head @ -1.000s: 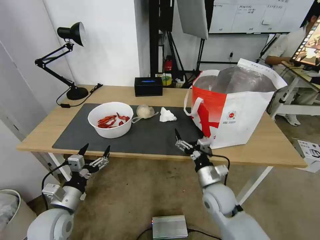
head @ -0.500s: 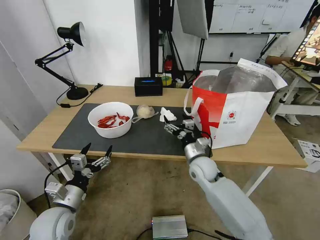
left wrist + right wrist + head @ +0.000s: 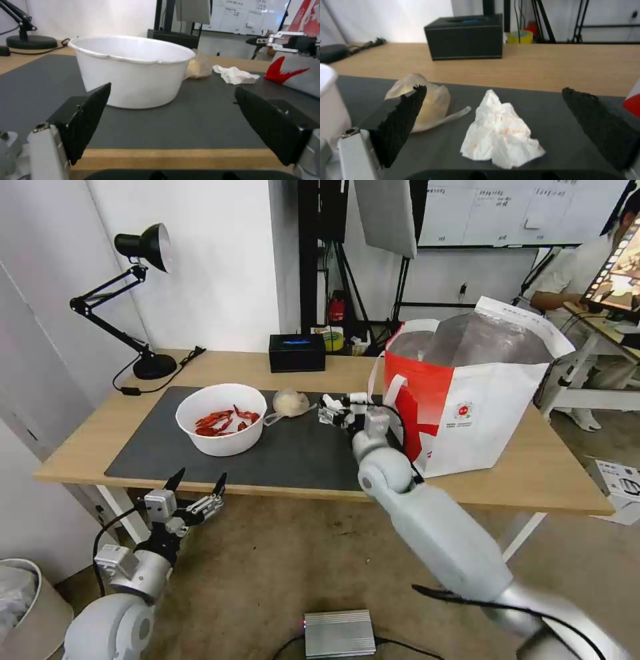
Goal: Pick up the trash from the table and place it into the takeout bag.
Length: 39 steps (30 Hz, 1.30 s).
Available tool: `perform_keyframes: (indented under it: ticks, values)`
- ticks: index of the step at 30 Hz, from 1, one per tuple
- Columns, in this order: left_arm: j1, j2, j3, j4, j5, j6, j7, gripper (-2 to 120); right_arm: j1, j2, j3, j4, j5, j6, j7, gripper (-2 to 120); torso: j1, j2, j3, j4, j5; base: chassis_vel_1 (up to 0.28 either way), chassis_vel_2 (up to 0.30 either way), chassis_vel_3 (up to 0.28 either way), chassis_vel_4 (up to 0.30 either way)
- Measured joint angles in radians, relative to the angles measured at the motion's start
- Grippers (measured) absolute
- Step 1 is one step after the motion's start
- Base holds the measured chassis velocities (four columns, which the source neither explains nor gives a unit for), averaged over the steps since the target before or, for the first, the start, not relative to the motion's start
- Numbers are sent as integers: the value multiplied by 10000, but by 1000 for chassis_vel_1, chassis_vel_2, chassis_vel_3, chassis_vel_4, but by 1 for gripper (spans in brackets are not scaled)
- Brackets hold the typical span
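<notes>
Two arms are showing in the head view: the right arm is stretching from lower right up to frame centre, its right gripper (image 3: 335,410) hanging wide apart over the crumpled tissue (image 3: 501,135) on the dark mat (image 3: 300,453), touching nothing. Left gripper (image 3: 197,493) is waiting, fingers spread and empty, at lower left below the table edge (image 3: 100,473). Takeout bag (image 3: 480,407) is standing at centre right.
</notes>
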Motion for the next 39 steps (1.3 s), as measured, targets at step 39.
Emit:
perform_keyframes:
  ticks: [39]
  values:
    - [-60,-141,52,484,-11,-231,95,100,1436,1895,105,-4352,179,-632,396,100,-1,0,0,-1,0,0,0,0,0]
